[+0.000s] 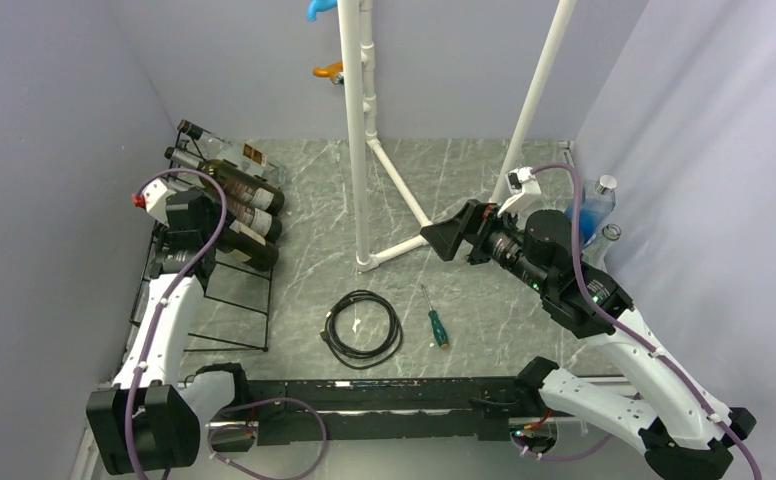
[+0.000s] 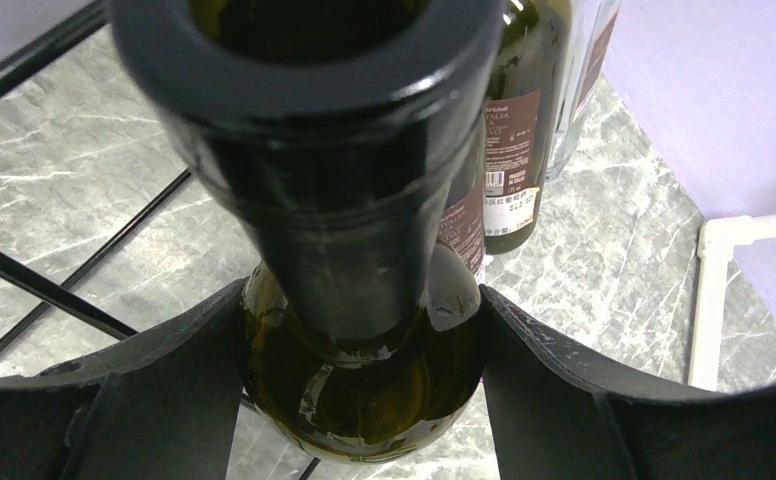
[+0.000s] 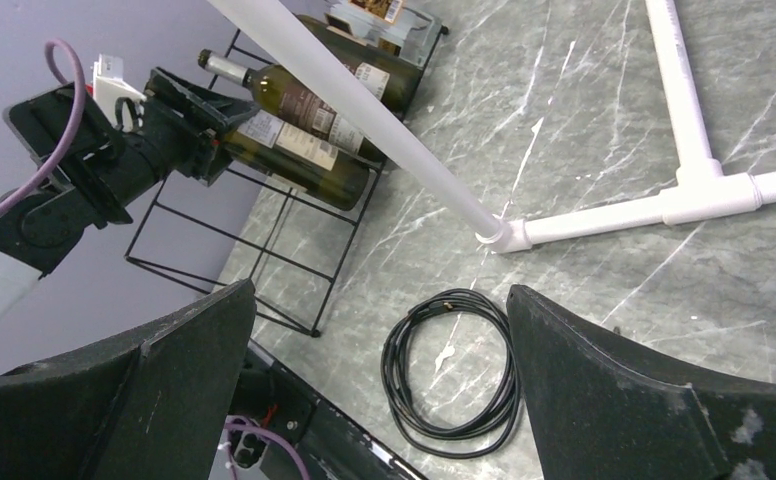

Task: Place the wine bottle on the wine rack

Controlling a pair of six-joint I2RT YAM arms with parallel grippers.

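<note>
The wine bottle (image 2: 364,390), dark green glass, lies between the jaws of the left gripper (image 2: 362,330), its neck pointing back toward the wrist camera. Both fingers (image 2: 164,400) press against its shoulder, one on each side, so the jaws stand fairly wide and closed on it. Its body rests on the slanted bars of the wine rack (image 2: 44,290), whose black wires run under and to the left of the jaws. Just past the fingertips, on the right finger's side, a dark labelled bottle (image 2: 512,150) lies on the same rack with a clear bottle (image 2: 584,70) beside it.

The right gripper (image 3: 379,340) hangs well apart from the rack, jaws spread wide with nothing between them. Below its gap a coiled black cable (image 3: 451,375) lies on the marbled tabletop (image 3: 614,100). Beyond its fingertips stands the white pipe frame (image 3: 664,205). A green-handled screwdriver (image 1: 434,325) lies near the cable.
</note>
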